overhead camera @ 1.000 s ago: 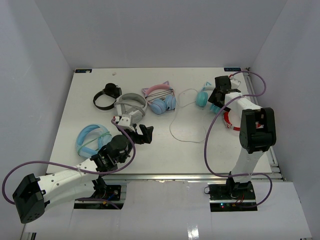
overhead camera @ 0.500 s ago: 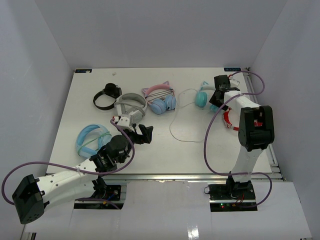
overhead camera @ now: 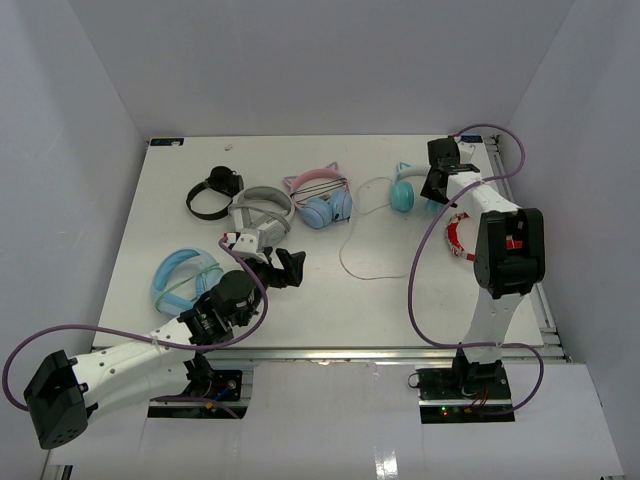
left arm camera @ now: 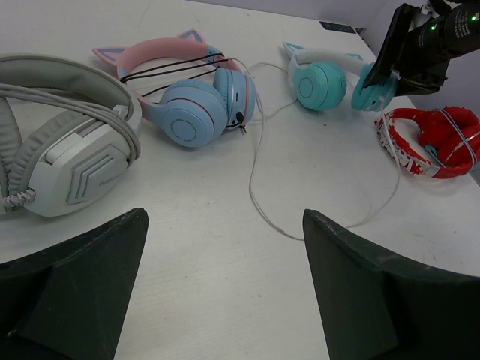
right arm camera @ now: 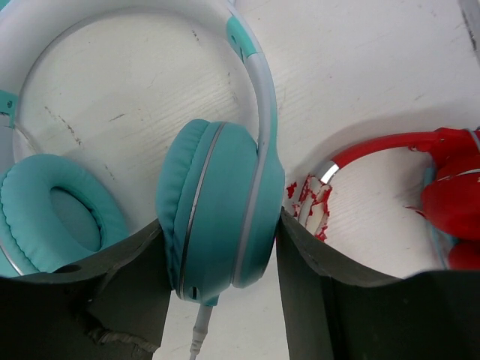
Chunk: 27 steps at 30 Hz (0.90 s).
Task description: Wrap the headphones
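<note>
headphones point(right arm camera: 217, 210) sit at the far right of the table point(overhead camera: 380, 300), one teal ear cup clamped between the right gripper point(right arm camera: 219, 232) fingers, the other cup just beside it, white headband arcing over both. Thin white cable point(left arm camera: 253, 180) trails in a loop toward the table middle. Red headphones point(right arm camera: 442, 187) just beside the held cup. Left gripper point(left arm camera: 225, 221) spread wide, holding nothing, near the grey-white headset point(left arm camera: 67, 150) and the pink-band blue pair point(left arm camera: 191, 109)
</note>
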Motion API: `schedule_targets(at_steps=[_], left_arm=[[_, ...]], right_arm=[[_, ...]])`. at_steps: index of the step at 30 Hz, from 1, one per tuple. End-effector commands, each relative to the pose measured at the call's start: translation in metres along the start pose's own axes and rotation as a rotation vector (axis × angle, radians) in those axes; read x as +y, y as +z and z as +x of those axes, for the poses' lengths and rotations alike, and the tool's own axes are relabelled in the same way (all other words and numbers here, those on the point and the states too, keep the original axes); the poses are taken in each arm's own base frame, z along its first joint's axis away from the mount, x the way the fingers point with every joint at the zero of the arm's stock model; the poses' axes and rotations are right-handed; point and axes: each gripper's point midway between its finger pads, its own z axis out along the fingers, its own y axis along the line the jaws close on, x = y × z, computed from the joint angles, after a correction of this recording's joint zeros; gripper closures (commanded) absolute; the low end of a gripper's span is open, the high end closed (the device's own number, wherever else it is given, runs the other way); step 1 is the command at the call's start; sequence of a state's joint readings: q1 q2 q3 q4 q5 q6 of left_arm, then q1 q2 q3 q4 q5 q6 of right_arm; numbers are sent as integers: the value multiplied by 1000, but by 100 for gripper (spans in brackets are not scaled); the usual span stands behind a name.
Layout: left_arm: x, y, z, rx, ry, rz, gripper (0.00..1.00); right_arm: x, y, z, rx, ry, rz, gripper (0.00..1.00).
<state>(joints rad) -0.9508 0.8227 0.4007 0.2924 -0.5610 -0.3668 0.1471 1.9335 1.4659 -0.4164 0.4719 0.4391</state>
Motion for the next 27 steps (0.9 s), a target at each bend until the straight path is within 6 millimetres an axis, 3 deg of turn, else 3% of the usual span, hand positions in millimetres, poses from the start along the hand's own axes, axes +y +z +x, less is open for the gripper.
schedule_targets(at_steps=[1,9,20,23,24,27], left_arm=[[-1,0,-7,-22,-14,1,6],[0,2,-6,-17,-18,-11,6],[-8,3,-3,2,-26,23,6],[-25,8,-10,56,-53,47,7],[-42,13,-26,56,-62,87,7],[-62,23,-39,153,-8,88,7]], right_arm=[[-4,-43,-66,-199,5,-16,92],[-19,-75,-72,-288,17,-43,92],[-2,-126,-50,-364,1,-277,92],[1,-155,-44,-403,-39,-334,92],[5,-158,-36,-397,-57,-351,92],[12,-186,-30,-434,-84,-419,92]])
